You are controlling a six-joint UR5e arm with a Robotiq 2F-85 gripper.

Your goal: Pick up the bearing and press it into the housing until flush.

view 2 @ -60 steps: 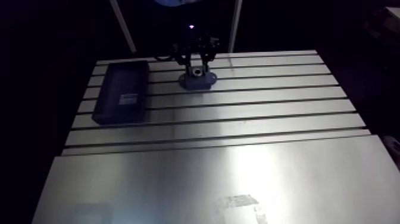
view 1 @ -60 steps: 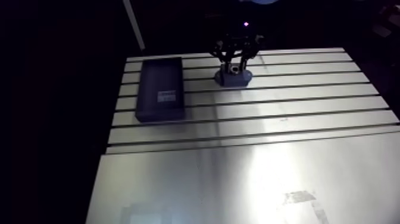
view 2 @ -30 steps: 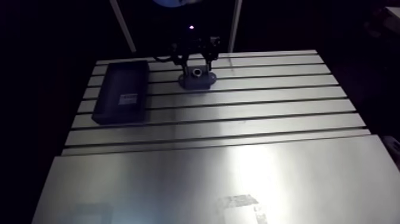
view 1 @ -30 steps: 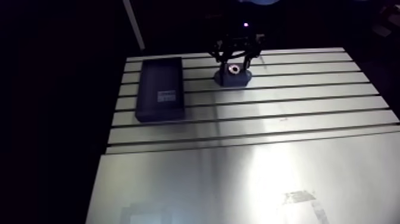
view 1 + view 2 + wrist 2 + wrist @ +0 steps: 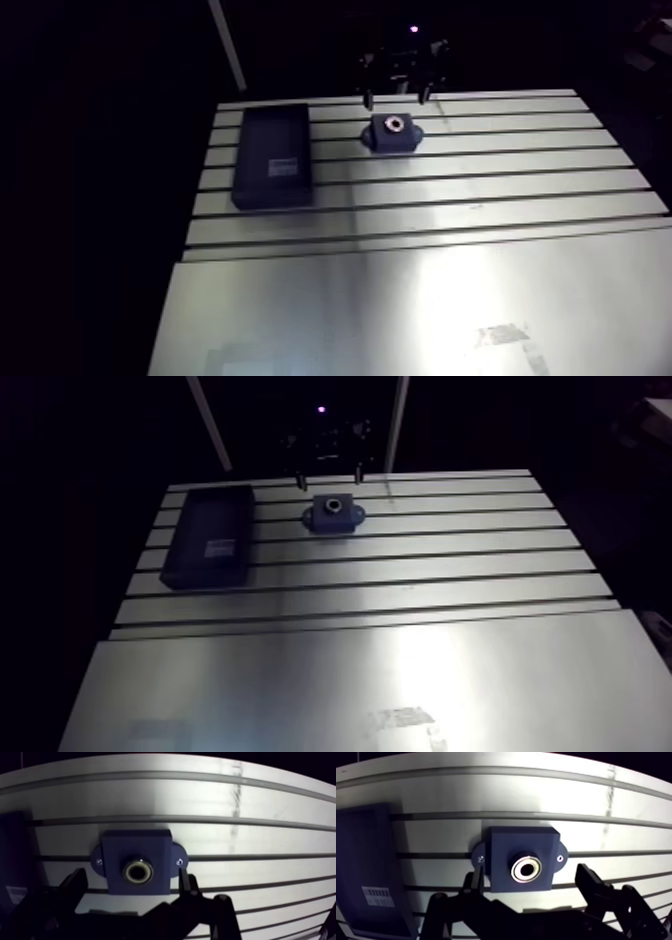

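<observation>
Your gripper point(image 5: 394, 97) hangs from the wrist at the far side of the slotted aluminium table point(image 5: 450, 290). Its two dark fingers point(image 5: 587, 881) point straight down. In the arm view the fingertips are above the table's far rows of slots and clear of everything on it. In the wrist view the fingers are spread wide with nothing held between them, and they touch nothing.

The small silver ring bearing point(image 5: 526, 869) sits in the round bore of the dark blue block-shaped housing point(image 5: 501, 847), which lies flat on the table. From the wrist view the housing is below the gripper, framed by the two fingers. You cannot tell from these views whether the bearing's face is level with the housing's top.

The housing has a rounded ear at each end, and each ear carries one small pale screw head. That makes two ears and two screws.

Beside the housing, and apart from it, lies a dark rectangular tray point(image 5: 272, 155) with a low rim. A white label point(image 5: 378, 896) is stuck inside it. The label carries rows of print, but the writing is too small to read. No brand marking shows on the housing or the bearing.

In all you have one bearing, one housing and one tray.
</observation>
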